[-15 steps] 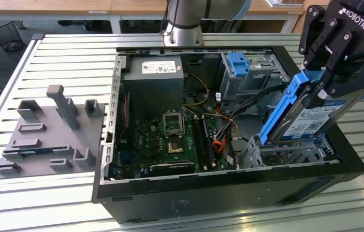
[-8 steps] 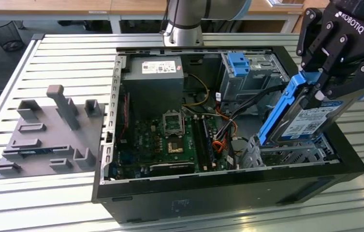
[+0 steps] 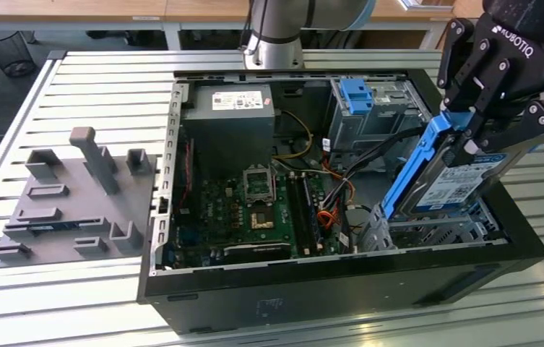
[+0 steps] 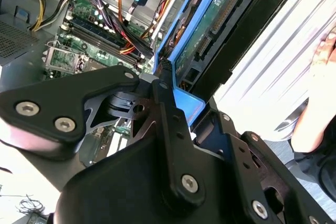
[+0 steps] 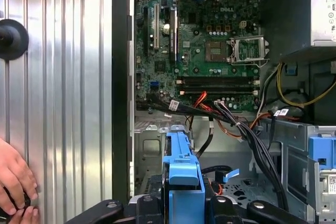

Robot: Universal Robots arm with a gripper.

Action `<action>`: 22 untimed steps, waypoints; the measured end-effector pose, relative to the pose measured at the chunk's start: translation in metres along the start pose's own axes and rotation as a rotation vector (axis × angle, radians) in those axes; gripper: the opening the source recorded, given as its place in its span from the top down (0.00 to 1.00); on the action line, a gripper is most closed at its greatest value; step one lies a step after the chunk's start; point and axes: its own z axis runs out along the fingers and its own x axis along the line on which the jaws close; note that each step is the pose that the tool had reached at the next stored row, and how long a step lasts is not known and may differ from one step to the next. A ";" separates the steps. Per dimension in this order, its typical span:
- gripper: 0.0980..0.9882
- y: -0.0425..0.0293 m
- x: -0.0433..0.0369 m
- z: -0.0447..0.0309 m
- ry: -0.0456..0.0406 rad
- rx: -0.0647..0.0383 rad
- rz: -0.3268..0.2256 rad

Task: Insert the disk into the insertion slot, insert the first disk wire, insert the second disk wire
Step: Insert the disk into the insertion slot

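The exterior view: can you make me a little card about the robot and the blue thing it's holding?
Holder: gripper, shut on the disk
Disk looks: silver-grey with a white label, in a blue carrier
Pose: tilted, lower end down at the insertion slot, not fully in
Setting: open computer case on a ribbed metal table
Nearby: motherboard; grey fixture at the exterior view's left
Person: a hand on the table in the first wrist view

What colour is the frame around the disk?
Bright blue; the disk carrier shows best in the exterior view.
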 end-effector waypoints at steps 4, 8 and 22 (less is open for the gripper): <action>0.70 0.0002 -0.0003 0.0027 0.0000 0.000 -0.001; 0.70 0.0002 -0.0006 0.0046 0.0000 0.000 -0.001; 0.70 0.0002 -0.0007 0.0148 0.0002 -0.012 -0.001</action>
